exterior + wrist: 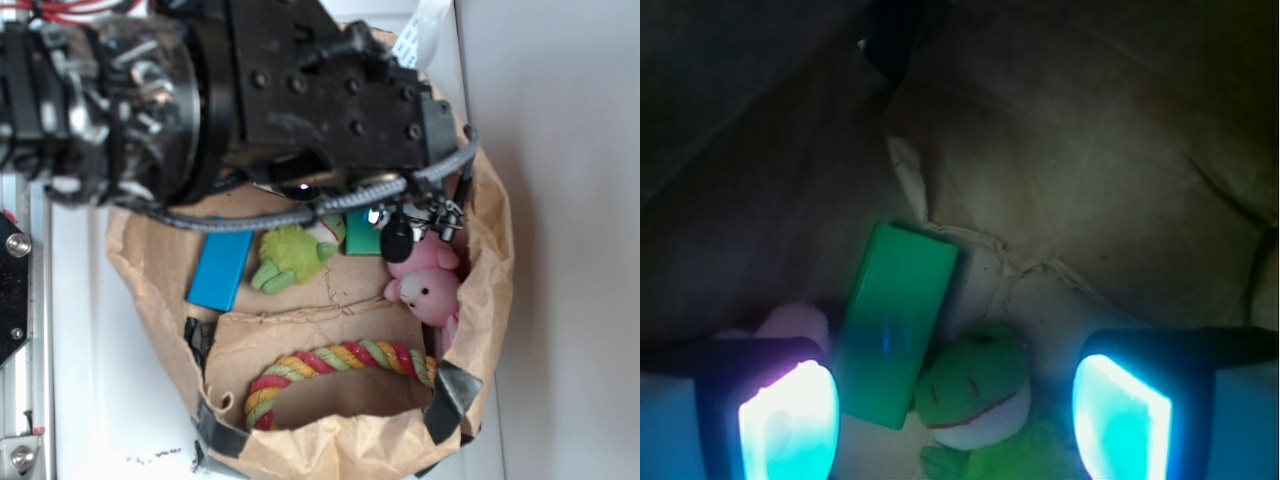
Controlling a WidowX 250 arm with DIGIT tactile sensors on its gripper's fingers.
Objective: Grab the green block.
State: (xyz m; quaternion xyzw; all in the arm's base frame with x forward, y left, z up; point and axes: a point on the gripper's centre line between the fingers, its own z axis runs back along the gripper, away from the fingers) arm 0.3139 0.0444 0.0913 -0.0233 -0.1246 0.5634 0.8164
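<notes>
The green block [896, 320] lies flat on the brown paper, just right of my left fingertip and touching the plush frog's head. In the exterior view only a small part of the green block [362, 238] shows under the arm. My gripper [955, 415] hangs above it, open, with the frog's head and part of the block between the glowing pads [790, 420]. Nothing is held. In the exterior view the gripper [405, 225] is mostly hidden by the black wrist.
A lime-green plush frog [290, 255] lies beside the block, a blue block [220, 270] to its left. A pink plush [430, 285] sits on the right, a striped rope ring [335, 375] in front. All lie inside a paper bag [490, 250] with raised walls.
</notes>
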